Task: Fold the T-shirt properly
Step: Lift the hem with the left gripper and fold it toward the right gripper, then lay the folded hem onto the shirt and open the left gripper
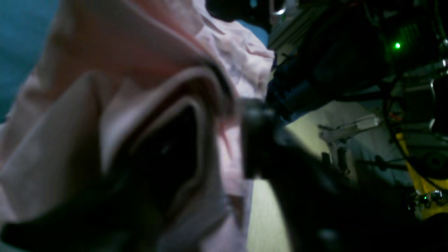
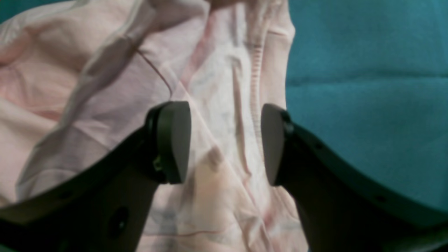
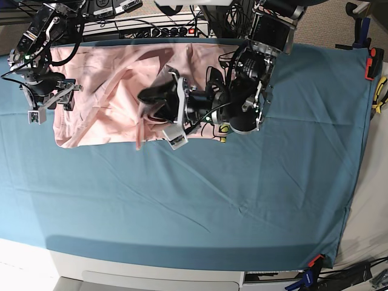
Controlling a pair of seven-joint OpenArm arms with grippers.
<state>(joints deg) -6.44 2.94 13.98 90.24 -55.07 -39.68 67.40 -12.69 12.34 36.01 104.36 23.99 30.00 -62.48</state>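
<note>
The pale pink T-shirt lies crumpled on the back left of the teal table cloth. My left gripper reaches left over the shirt's right part. In the blurred left wrist view its jaws stand apart, and a fold of the T-shirt drapes over one dark finger. A strip of cloth hangs down below it. My right gripper is open well above the T-shirt near its left edge, grey pads apart with wrinkled cloth showing between them.
Cables and a power strip run along the table's back edge. A red clamp and yellow-handled tools sit at the right edge. Teal table cloth lies bare to one side of the right gripper.
</note>
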